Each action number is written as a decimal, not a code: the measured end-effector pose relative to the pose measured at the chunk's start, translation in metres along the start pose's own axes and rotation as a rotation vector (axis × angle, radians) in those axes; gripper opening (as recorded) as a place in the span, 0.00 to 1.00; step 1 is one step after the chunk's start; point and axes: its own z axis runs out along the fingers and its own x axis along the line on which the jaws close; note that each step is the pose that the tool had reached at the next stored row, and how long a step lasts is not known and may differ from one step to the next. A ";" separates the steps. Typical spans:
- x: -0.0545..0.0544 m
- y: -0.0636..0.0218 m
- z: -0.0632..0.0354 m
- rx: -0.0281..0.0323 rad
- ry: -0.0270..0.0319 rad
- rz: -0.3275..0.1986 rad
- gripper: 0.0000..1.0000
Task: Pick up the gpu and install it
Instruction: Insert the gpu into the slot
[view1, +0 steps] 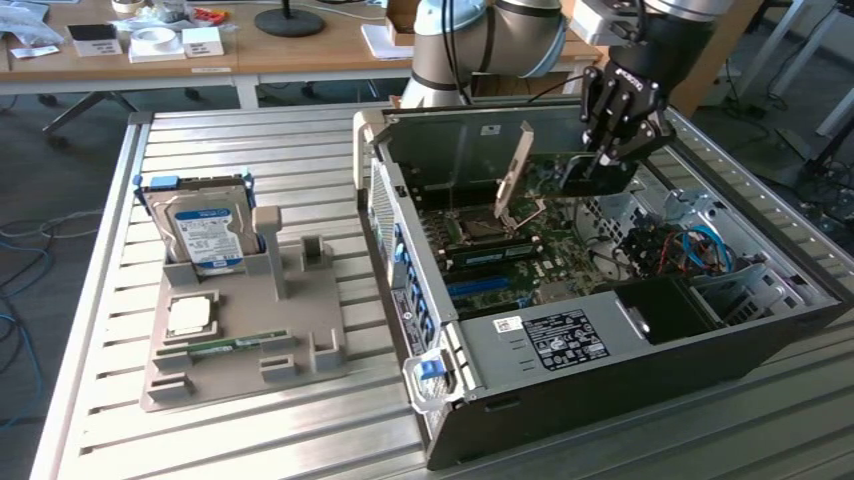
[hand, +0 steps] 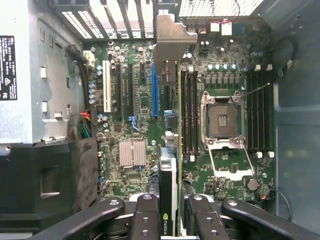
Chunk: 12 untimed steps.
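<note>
Wrist view shows us the black gripper (hand: 172, 216) clamped on the thin, black-faced green gpu (hand: 167, 172), held on edge above the green motherboard (hand: 145, 137) inside the open dark computer case (view1: 627, 390). We judge the install step is in hand; seating calls for lining its edge up with the long blue slot (hand: 155, 90).

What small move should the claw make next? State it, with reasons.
Probably nudge the gpu sideways toward the blue slot before lowering. The claw grips it edge-on above the board inside the case, and it seems to line up just off that slot, on the side of the memory slots.
</note>
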 end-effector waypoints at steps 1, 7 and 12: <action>0.000 0.0007 0.0001 0.0000 0.0000 0.000 0.27; 0.000 0.0008 0.0067 0.0000 0.0001 0.000 0.27; 0.000 0.0008 0.0099 0.0000 0.0002 0.000 0.27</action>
